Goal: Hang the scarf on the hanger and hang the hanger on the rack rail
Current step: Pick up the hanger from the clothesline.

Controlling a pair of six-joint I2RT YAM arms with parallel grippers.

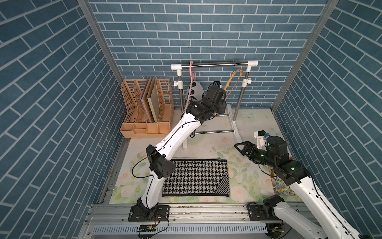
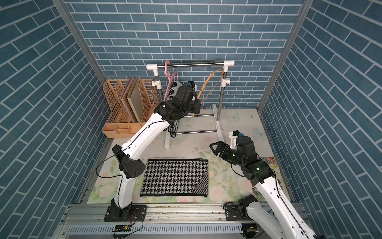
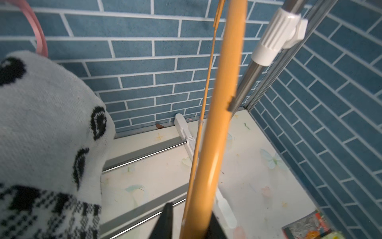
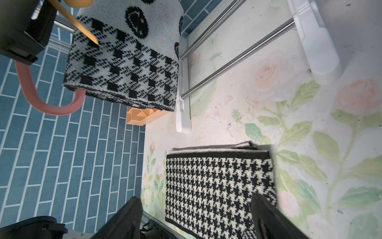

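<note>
Folded scarf [image 1: 196,178] lies flat on the surface [image 1: 248,182], untouched. Left pincer [image 3: 191,222] brackets the orange hanger [image 3: 225,103]; firm clamping cannot be confirmed. Right pincer [image 4: 196,217] gapes open; secure the hanger squarely before lifting.

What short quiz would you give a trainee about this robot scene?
1. True or false: the houndstooth scarf hangs on the rack.
2. The left gripper has its jaws either side of which hanger? A the pink one; B the yellow hanger; C none.
3. Fill in: the right gripper is ___.
Key: 1 false, it lies flat on the table; 2 B; 3 open.
</note>
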